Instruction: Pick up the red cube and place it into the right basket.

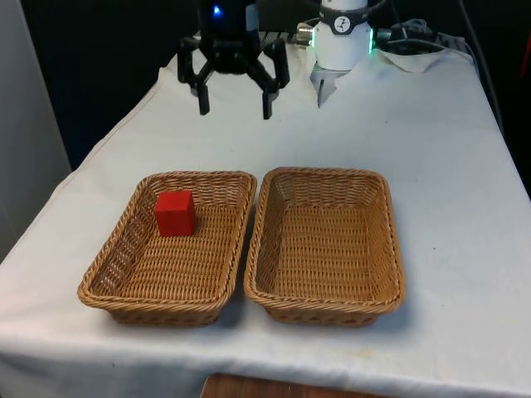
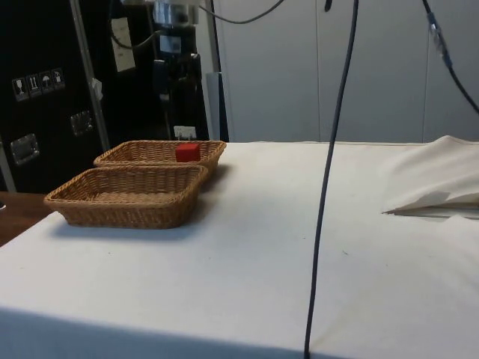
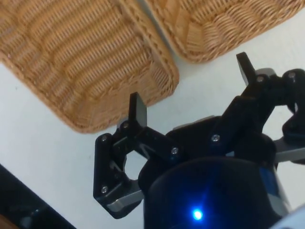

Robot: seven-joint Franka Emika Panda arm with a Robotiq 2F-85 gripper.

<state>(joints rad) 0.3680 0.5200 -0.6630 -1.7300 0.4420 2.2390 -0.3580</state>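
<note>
Front view: the gripper (image 1: 235,108) hangs wide open and empty above the cloth, beyond the wicker baskets. Below and nearer the camera, the red cube (image 1: 175,213) sits flat in the left basket (image 1: 124,257); a cube, so no long axis.

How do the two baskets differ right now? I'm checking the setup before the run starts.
The basket on the front view's left holds the red cube, near its far end; the basket on the front view's right holds nothing. The left one also looks slightly narrower and is turned a little, while the right one sits squarer to the table edge. Both are shallow, rectangular, tan wicker, side by side on the white cloth.
</note>
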